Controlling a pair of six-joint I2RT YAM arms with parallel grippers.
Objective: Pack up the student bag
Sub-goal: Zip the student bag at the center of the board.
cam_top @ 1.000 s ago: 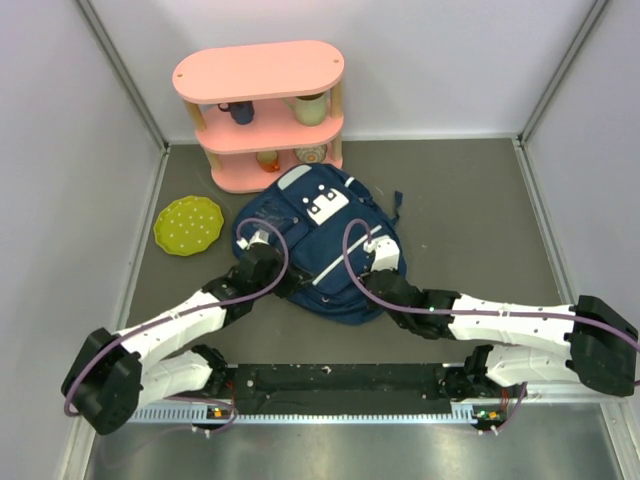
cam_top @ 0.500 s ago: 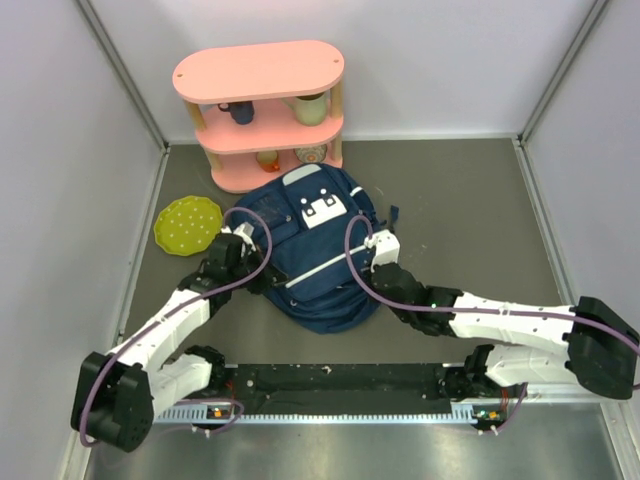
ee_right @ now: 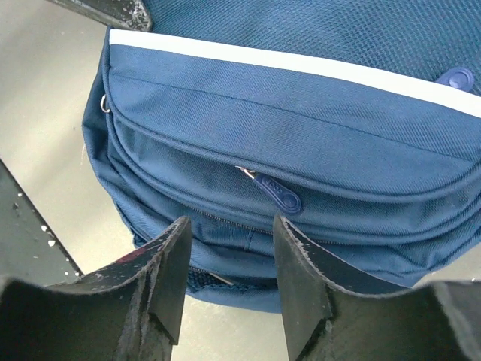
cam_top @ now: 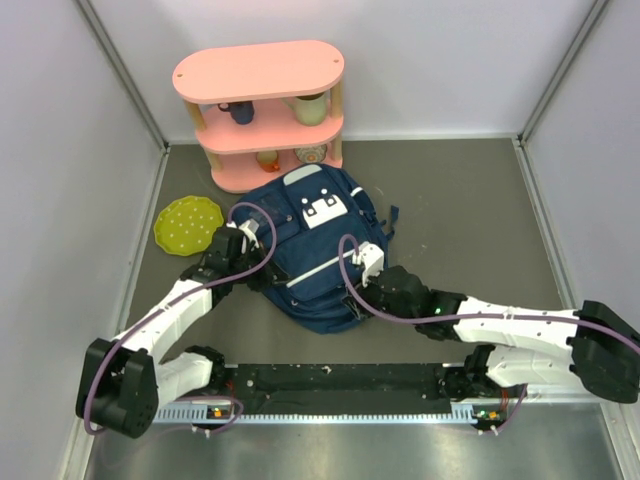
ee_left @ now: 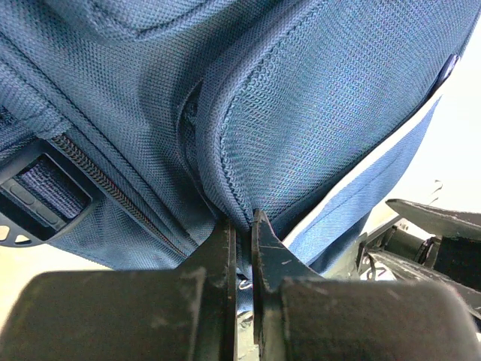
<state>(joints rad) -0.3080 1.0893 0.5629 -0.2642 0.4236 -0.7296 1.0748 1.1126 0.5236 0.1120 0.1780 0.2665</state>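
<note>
Fabric of the student bag (cam_top: 315, 250) is clamped in the left end effector (ee_left: 242, 222). The right end effector (ee_right: 231, 229), shut earlier, now stands apart just above the front pocket (ee_right: 301, 162).

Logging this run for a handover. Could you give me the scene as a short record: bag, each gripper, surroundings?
bag: student bag lying on the table, front side up
left: left gripper shut on a fold of the bag's fabric
right: right gripper open, empty, over the front pocket
zip: zipper pull on that pocket, which looks closed
surroundings: pink shelf behind the bag, green plate to its left
</note>
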